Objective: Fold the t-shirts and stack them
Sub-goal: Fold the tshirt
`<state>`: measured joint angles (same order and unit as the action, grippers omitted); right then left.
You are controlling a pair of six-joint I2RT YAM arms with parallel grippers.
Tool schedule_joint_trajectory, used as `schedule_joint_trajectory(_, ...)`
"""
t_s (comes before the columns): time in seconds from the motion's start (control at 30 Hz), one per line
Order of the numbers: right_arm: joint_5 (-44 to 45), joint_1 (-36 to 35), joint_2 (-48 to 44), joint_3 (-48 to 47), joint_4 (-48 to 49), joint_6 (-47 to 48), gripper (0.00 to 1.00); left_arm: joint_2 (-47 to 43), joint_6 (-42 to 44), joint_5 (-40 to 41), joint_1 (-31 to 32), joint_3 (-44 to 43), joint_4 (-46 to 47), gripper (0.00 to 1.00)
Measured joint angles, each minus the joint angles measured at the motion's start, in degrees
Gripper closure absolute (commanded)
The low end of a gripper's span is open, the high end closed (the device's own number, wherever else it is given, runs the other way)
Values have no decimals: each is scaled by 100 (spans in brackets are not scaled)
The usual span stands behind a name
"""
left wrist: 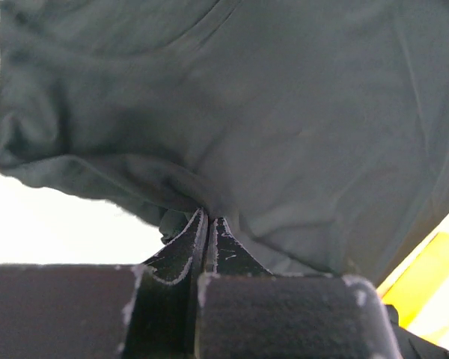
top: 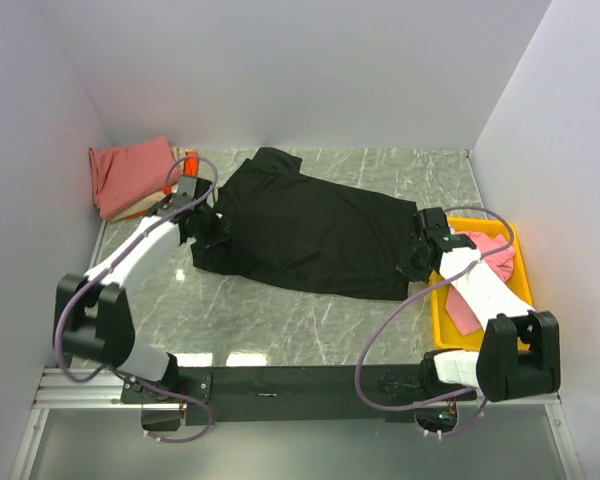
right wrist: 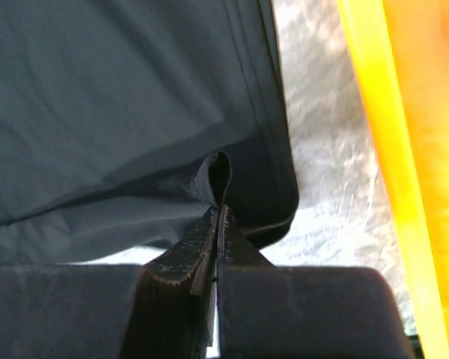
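We are gripping the black t-shirt (top: 310,235), which is lying spread across the marble table (top: 280,320) between the arms. The left gripper (left wrist: 208,224) is pinching a fold at its left edge. The right gripper (right wrist: 218,217) is pinching a fold beside the yellow bin (top: 521,262). A pink t-shirt (top: 485,245) is lying in the bin. A dusty-red t-shirt (top: 130,175) is sitting folded at the far-left corner.

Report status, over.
Status: left tool and right tool shut on large black cloth t-shirt, opposite ends. Shirt spread out, unfolded. Nearby: yellow plastic bin beside right tool, pink t-shirt inside.
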<state>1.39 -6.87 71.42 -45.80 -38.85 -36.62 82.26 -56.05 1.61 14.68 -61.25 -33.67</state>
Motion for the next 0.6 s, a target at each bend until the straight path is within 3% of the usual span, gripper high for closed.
schedule_joint_trajectory(0.4, 378, 0, 1012, -605, 422, 57, 100, 1788, 260, 337, 4, -1558, 343, 99)
schedule_joint_trajectory(0.6, 509, 0, 1241, -743, 636, 59, 100, 2203, 345, 542, 4, -2015, 358, 99)
